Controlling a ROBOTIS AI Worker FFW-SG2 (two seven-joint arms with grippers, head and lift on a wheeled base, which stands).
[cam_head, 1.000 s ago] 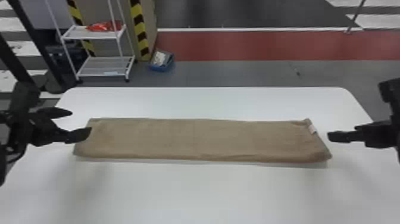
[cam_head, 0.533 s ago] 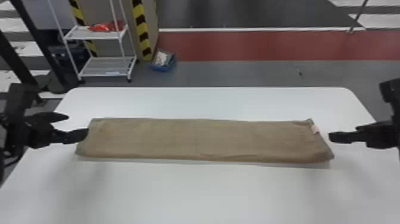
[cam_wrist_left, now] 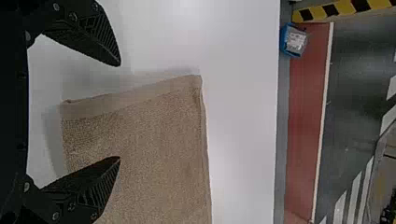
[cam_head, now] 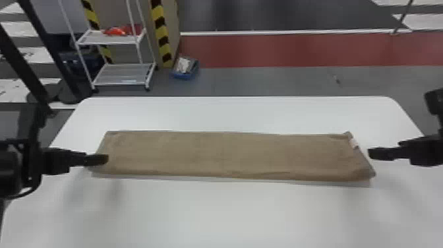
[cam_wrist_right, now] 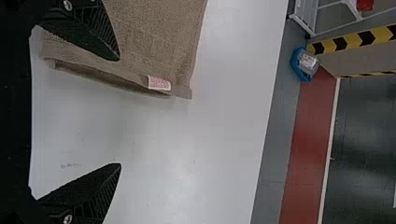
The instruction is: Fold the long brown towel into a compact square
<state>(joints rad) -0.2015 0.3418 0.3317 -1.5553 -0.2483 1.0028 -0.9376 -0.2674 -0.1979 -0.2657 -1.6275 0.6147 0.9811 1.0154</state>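
Left fingers (cam_wrist_left: 95, 179) are standing wide apart, holding nothing, straddling the towel's (cam_head: 230, 156) left end; touching, can't tell. Right fingers (cam_wrist_right: 93, 191) are also standing wide apart, gripping nothing, by the right end with the tag (cam_wrist_right: 159, 83). Towel is lying flat, a long strip running roughly along the surface's (cam_head: 230, 214) far edge. Probably lining up the crosswise fold; next move is likely calling for pinching an end, carrying it inward.

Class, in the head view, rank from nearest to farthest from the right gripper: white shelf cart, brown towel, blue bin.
1. Brown towel, left of the right gripper.
2. Blue bin, beyond the table.
3. White shelf cart, farther left.
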